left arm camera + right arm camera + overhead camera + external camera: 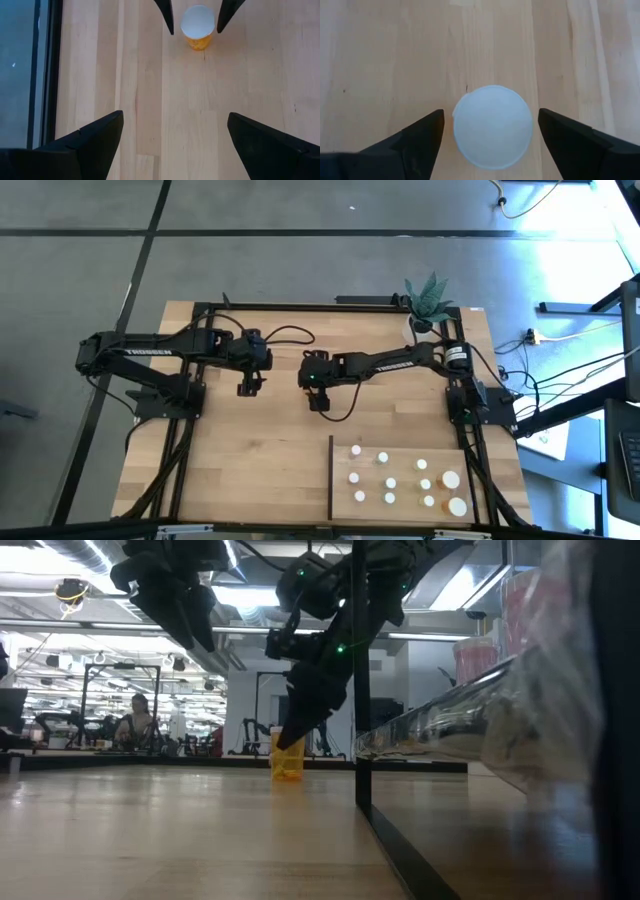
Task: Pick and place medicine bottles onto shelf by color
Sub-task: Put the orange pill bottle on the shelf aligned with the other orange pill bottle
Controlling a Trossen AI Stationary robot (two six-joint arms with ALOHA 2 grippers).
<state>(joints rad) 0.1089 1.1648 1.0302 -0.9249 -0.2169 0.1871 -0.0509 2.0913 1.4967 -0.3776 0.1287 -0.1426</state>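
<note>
The right pincer (490, 137) hangs spread directly over an orange medicine bottle (492, 127), a finger on either side of its white cap, not yet touching. The bottle stands upright on the tabletop (260, 450), well apart from the shelf (400, 480) where the other bottles sit. It looks light, rigid and smooth, so it may tip or slip; gripping low across the round body seems safest. The left pincer (247, 387) waits spread nearby

One bottle alone mid-counter, the rest on the shelf

The lone bottle (492, 126) stands on the counter (250, 450) between the right hand's (320, 404) spread fingers; the left hand (248, 387) hangs nearby, and the shelf (400, 500) lies at the counter's corner.
</note>
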